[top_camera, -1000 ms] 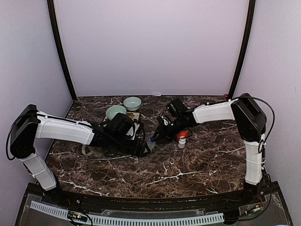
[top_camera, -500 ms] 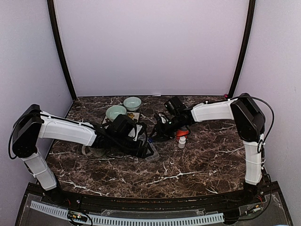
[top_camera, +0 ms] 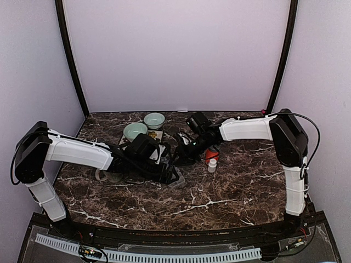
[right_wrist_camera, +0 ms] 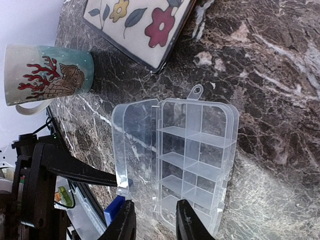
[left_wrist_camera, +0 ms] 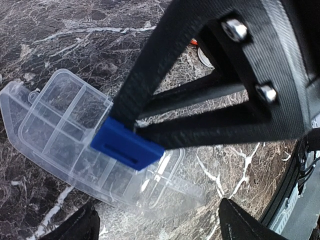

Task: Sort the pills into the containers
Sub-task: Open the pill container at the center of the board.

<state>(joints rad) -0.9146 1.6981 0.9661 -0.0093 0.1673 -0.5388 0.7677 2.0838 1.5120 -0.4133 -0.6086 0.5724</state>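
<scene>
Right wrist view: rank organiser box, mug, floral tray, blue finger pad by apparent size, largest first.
1. The organiser box, lid open.
2-3. The floral tray and the mug look alike. The frame edge crops the tray, so I won't rank them.
4. The blue finger pad, partly hidden.

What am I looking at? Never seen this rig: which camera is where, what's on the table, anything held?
Two robot arms are bolted at the near edge of the table, each ending in a two-finger gripper. The wide picture comes from a fixed camera above and behind them; the other two from a camera on each wrist. On the table: a clear organiser box, lid open, cells looking empty; a painted mug; a flowered tile; two pale green bowls; small bottles. The left gripper, open, and right gripper, part open, both hover over the box, holding nothing.
</scene>
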